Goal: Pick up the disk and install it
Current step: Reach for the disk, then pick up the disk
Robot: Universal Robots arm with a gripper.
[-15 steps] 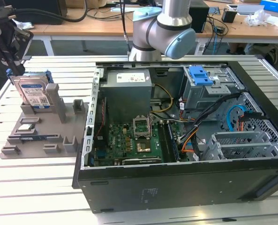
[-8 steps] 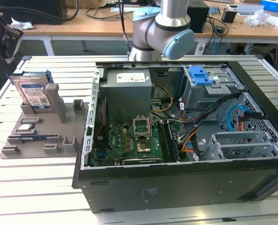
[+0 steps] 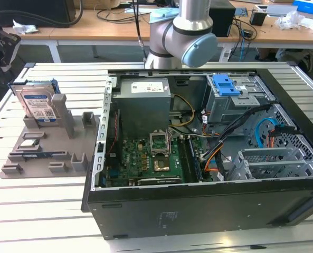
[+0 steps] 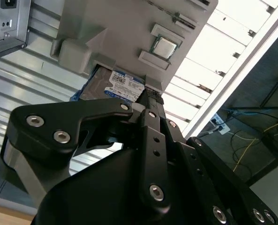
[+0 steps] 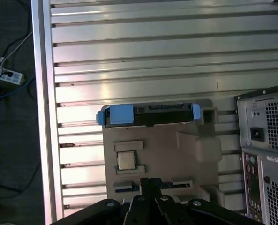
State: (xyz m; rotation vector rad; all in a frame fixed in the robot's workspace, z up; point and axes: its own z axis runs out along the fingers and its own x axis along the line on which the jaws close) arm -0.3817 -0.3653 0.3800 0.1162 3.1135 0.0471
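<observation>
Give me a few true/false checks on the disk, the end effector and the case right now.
1. The disk stands on edge in the grey fixture tray, outside the computer case. True.
2. The end effector grips the disk. False: it is apart from the disk and holds nothing.
3. The case is open, with the motherboard exposed. True.
4. The blue latch plate lies on the fixture tray. False: it sits atop the drive cage inside the case.
</observation>
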